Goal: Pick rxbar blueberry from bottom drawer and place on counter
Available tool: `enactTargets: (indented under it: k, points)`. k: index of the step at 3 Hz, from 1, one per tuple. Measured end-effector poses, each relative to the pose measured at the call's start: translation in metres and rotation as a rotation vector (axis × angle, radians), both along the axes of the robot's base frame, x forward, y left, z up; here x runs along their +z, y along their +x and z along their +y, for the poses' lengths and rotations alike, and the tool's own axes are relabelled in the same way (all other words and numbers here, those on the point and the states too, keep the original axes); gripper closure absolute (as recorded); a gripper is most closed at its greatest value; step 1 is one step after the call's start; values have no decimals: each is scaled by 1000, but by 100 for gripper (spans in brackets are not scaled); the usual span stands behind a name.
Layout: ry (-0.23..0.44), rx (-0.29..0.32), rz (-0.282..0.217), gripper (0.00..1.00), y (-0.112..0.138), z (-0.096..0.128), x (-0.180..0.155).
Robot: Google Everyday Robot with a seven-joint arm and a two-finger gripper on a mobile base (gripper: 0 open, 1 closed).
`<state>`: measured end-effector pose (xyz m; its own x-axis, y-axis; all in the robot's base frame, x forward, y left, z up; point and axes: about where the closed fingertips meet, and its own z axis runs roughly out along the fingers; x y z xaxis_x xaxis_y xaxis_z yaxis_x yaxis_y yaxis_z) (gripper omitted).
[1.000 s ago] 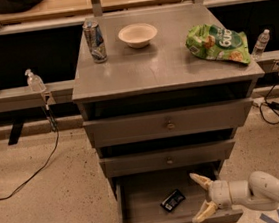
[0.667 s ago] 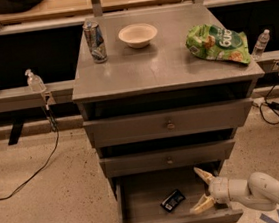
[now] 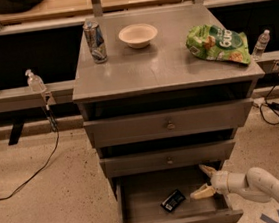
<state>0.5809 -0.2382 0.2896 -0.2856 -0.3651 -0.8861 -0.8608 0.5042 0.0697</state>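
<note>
Currently: bottom drawer open, snack bar flat on its floor. Gripper inside, near the bar, fingers spread wide and empty, likely to straddle it.

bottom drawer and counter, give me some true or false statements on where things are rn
1. The bottom drawer is pulled open and the rxbar blueberry lies inside it. True.
2. The gripper is inside the drawer, to the right of the bar. True.
3. The gripper is shut on the bar. False: it is open, and the bar lies to its left, not between its fingers.
4. The counter holds a can, a bowl and a green chip bag. True.
5. The bowl sits in the bottom drawer. False: it stands on the counter, between the can and the chip bag.
</note>
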Motion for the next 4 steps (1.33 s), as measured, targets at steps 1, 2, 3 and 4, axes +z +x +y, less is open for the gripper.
enactTargets:
  k: [1,2,3,4]
  points:
    - [-24,-13,90,36,8,-12,-39]
    - [-79,-10,147,47,14,-16,-72]
    - [-155,0,154,34,20,-16,-90]
    - [-199,77,101,16,26,-5,-101]
